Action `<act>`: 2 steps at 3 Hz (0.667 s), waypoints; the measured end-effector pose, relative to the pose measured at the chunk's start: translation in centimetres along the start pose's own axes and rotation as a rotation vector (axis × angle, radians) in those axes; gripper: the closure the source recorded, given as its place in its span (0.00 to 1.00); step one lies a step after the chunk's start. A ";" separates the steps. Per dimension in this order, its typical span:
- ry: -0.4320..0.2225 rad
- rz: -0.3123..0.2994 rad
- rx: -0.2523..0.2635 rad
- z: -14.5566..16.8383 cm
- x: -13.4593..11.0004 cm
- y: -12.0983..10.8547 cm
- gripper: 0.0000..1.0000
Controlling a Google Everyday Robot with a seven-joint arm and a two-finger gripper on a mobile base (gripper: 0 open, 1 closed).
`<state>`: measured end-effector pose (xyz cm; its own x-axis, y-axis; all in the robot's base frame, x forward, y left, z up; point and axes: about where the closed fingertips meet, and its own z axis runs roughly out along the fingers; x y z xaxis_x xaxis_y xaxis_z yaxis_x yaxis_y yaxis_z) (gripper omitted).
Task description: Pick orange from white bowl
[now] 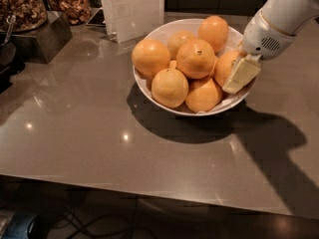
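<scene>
The orange lay at the right side of the white bowl, low in the heap and close under the bowl's right rim. Against its outer flank pressed the pale, wedge-shaped end of the gripper, which reached down into the bowl from above its right edge, set between that fruit and the rim. The jaws had just closed, but whether on anything could not be told, since only one cream face of the tool showed. The white arm rose away from the bowl toward the upper right.

Other oranges filled the rest of the bowl: one on top at the middle with a dark stem dot, a paler one at the front, one at the left rim and one at the back.

The bowl sat on a glossy grey table. Just behind the bowl to the left stood an upright white card, and well to the left of the bowl were containers of nuts and dried snacks.
</scene>
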<state>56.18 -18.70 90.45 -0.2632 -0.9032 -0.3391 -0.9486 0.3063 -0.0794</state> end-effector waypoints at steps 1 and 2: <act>-0.060 -0.003 0.058 -2.5 -0.2 0.6 1.00; -0.157 -0.033 0.129 -6.6 -0.5 2.8 1.00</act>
<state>52.49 -19.39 96.54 -0.1923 -0.8583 -0.4758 -0.9233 0.3225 -0.2085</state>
